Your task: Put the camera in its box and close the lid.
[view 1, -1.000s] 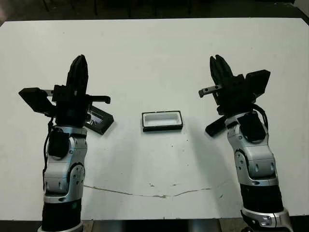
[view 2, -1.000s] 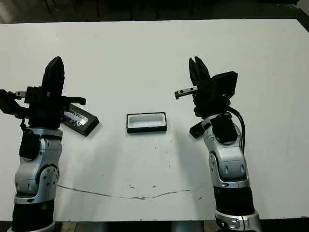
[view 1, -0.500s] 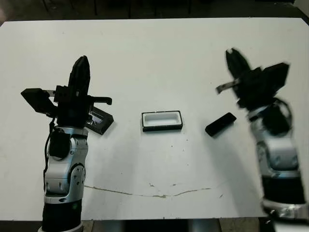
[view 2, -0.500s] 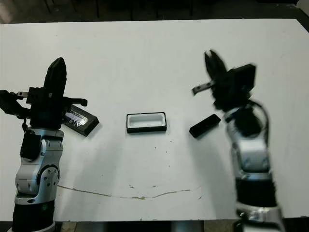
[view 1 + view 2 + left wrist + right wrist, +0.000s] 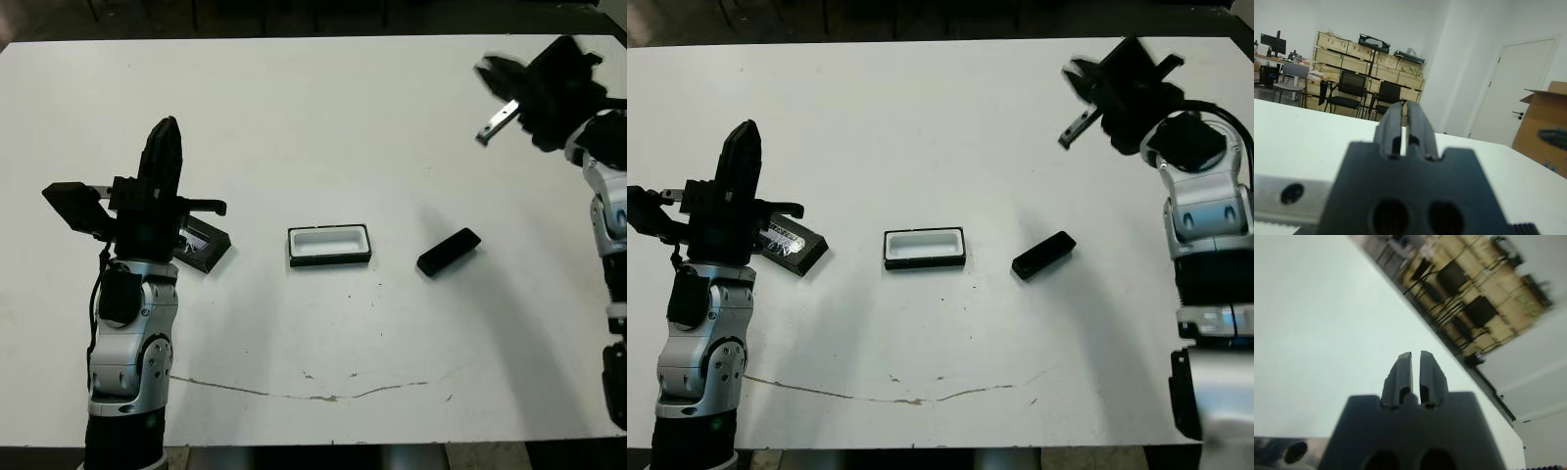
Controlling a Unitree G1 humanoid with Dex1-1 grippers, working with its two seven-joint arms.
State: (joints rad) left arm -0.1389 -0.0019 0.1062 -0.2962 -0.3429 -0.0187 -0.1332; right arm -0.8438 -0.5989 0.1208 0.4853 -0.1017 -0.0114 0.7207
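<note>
White laminate table (image 5: pixel 323 117) carries all three task items, each apart from the others. The small rectangular box with black outer walls and white lining (image 5: pixel 329 245) sits near the table's centre, open side up and nothing inside it. The slim black bar-shaped camera (image 5: pixel 449 252) lies flat on the table to the box's right, angled, well clear of it and not held by anything. The shallow black rectangular lid with a glossy strip on top (image 5: pixel 202 243) lies to the box's left, partly hidden behind the left arm.

The left end effector (image 5: pixel 165 147) is held roughly level above the lid area, pointing away from the robot; its two black fingers are pressed together with only a thin slit between them, holding nothing. The right end effector (image 5: pixel 490 69) is raised near the table's far right corner, well apart from the camera, and appears blurred in the head views. The right wrist view shows its fingers (image 5: pixel 1403 369) nearly together and empty.

A thin dark crack line (image 5: pixel 313 394) runs across the table's near edge.
</note>
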